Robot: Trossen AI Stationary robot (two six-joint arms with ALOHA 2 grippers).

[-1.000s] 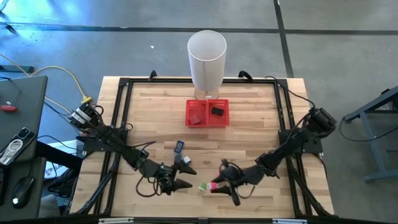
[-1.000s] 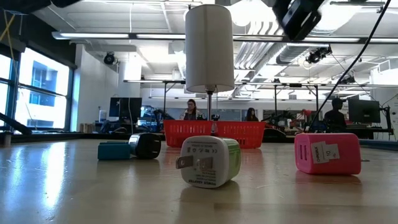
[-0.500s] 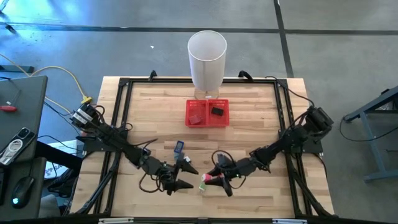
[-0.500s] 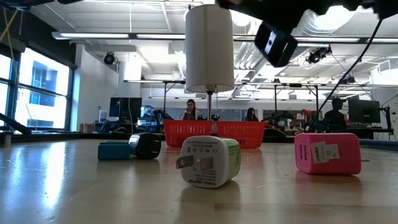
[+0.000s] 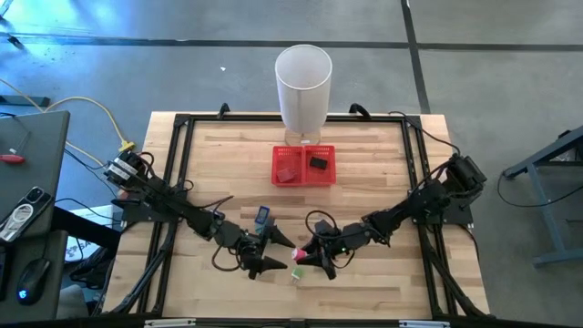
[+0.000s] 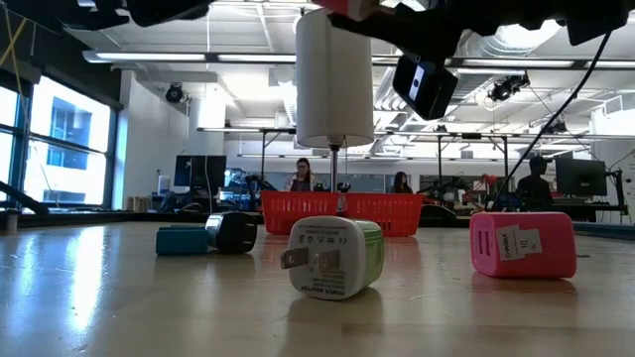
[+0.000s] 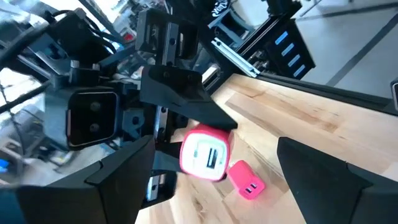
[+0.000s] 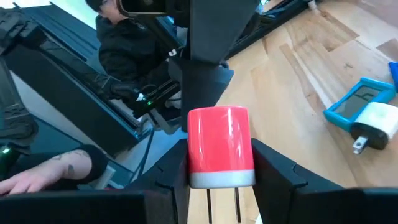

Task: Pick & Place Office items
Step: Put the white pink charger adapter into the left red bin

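Above the tabletop [image 5: 364, 196] front centre: right hand [image 8: 219, 180] clamped on red charger [image 8: 220, 146], held aloft. Left hand [image 7: 211, 180] spread wide, empty, directly facing it. Pink charger [image 7: 247, 179] and green-white charger [image 6: 333, 257] resting below.

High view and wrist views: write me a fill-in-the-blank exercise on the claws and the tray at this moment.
1. The ___ claw grips the red charger, held off the table.
2. The left claw faces that charger with its fingers ___ and nothing between them.
3. The red tray in front of the white lamp has ___ compartments.

Missing words: right; open; two.
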